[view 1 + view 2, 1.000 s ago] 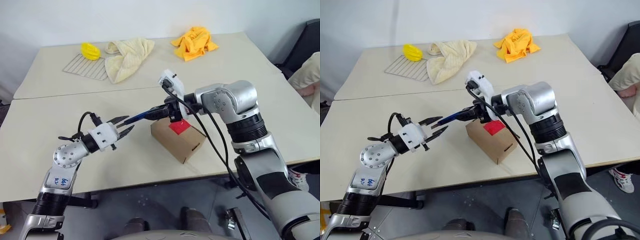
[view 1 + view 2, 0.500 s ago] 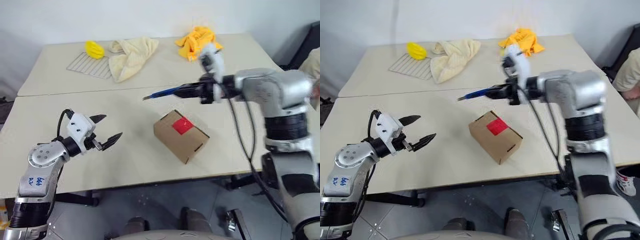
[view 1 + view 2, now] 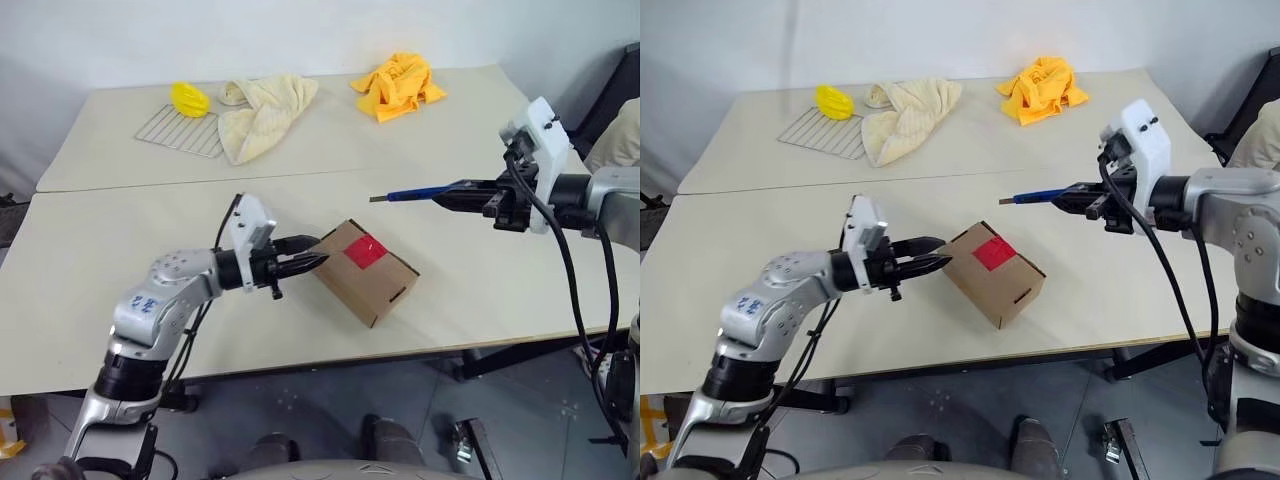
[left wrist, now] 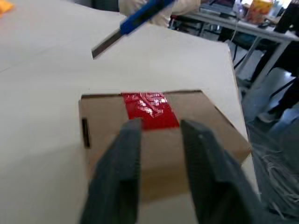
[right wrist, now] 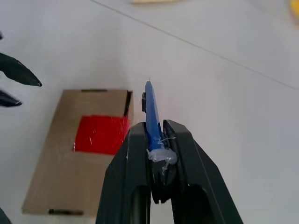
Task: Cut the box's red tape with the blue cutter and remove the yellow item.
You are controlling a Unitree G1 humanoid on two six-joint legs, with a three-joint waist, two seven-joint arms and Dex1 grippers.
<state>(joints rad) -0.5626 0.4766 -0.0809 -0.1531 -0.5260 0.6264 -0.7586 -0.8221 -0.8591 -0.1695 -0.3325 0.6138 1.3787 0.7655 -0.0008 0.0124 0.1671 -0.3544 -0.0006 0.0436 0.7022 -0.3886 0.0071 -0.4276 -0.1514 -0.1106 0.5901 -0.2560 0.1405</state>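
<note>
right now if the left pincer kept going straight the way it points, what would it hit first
The box. The left pincer points level at the carton's near end, its tips at or almost at the cardboard; contact itself is hard to judge. In the left wrist view the red tape lies just past the fingertips.

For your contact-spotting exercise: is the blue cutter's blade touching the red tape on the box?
Apart. In the left eye view the blue cutter, held by the right gripper, hangs above bare table, well clear of the red tape.

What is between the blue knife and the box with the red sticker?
Nothing but bare table; the eye views show the blue cutter held up, away from the box.
</note>
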